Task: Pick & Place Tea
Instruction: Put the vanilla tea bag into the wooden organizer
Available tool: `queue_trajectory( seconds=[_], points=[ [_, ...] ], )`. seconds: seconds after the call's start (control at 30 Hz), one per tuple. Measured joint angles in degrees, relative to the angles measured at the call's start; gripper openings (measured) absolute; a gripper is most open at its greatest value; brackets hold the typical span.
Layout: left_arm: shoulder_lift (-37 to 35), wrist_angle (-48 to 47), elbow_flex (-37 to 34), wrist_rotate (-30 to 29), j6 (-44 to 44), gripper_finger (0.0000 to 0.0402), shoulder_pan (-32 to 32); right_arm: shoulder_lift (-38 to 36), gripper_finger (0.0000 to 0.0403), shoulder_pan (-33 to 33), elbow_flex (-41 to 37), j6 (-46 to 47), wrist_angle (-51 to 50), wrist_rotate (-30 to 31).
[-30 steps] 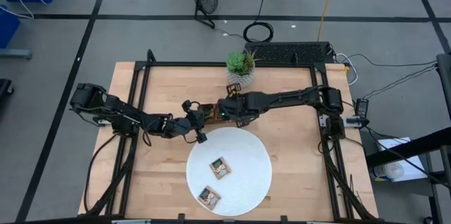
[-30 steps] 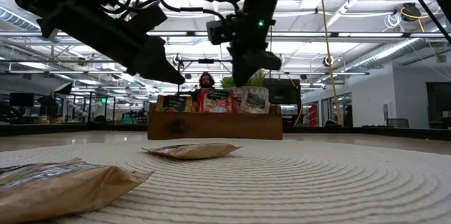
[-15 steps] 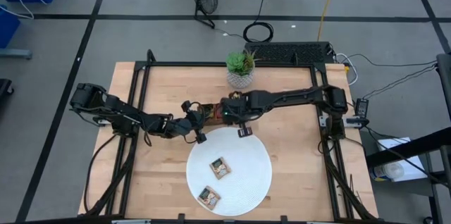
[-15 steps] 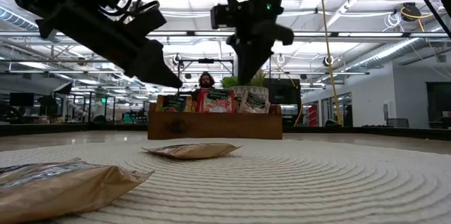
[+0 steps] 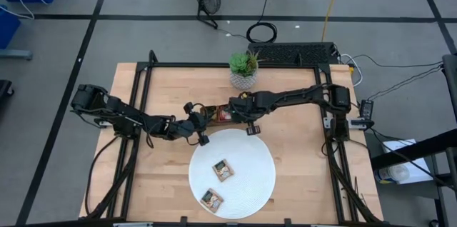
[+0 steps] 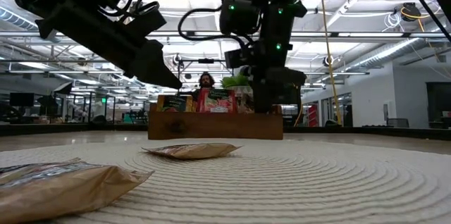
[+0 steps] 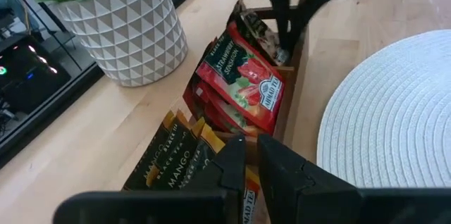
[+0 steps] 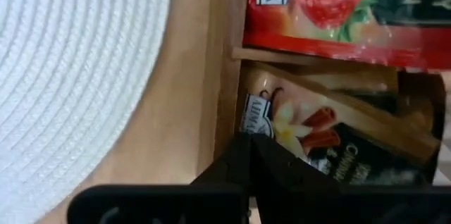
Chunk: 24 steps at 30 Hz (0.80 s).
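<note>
Left hand: fingers nearly together, nothing between them, hovering over the left end of the wooden tray, above the black mango sachets.
Tray: on the desk, just beyond the far edge of the white plate; red sachets stand in its middle compartment.
Right hand: fingers pressed together at the tray's right compartment, against the vanilla sachet; whether it grips it, I cannot tell.
Plate: two sachets lie flat on it.
</note>
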Motion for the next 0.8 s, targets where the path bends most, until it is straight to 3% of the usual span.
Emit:
queue_trajectory(
  seconds=[0.47,0.8],
  points=[
    [0.0,0.06,0.0,0.02,-0.77,0.0044,0.0,-0.35,0.0,0.14,-7.11,0.32,7.24,0.42],
    [0.0,1.05,0.0,0.04,-0.77,0.0044,0.0,-0.46,0.0,3.72,-7.47,1.29,8.01,13.93]
  ],
)
